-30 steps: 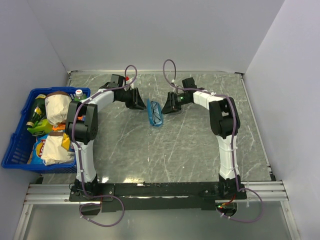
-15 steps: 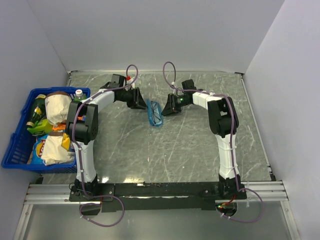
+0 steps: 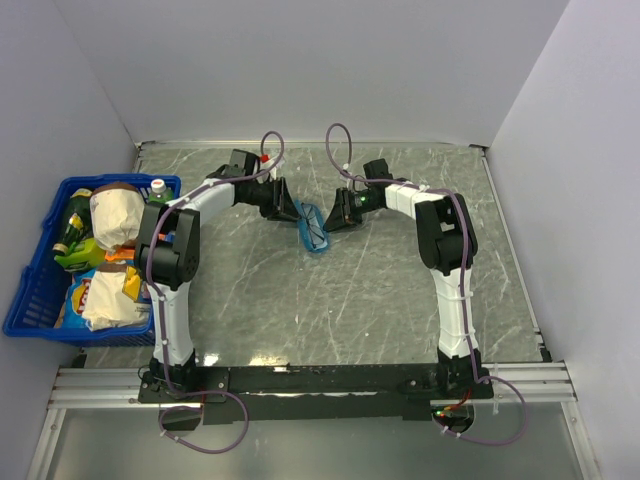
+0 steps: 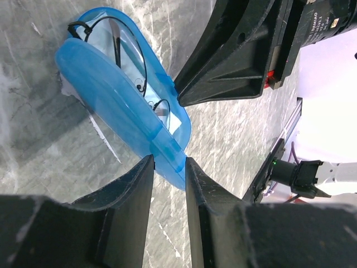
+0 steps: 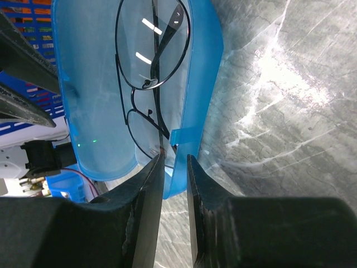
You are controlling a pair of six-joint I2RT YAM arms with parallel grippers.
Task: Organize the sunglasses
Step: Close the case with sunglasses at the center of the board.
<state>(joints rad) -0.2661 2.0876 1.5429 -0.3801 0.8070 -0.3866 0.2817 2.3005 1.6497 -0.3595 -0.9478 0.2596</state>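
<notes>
The sunglasses (image 5: 153,61), a thin black wire pair, lie folded inside the open blue translucent case (image 3: 312,228) at mid-table. They also show through the case in the left wrist view (image 4: 131,56). My left gripper (image 3: 297,210) comes from the left, and its jaws are part open at the raised lid's edge (image 4: 168,162). My right gripper (image 3: 330,222) comes from the right. Its jaws are nearly together on the case's front wall, beside its small tab (image 5: 174,162). The case's tray (image 5: 95,111) lies open toward the right wrist camera.
A blue basket (image 3: 40,270) with bags, bottles and snack packets stands at the table's left edge. The table is grey marble with white walls around it. The two grippers face each other closely across the case.
My left gripper has moved right onto the case's lid. My right gripper stayed in place against the case. The case has stayed at mid-table.
</notes>
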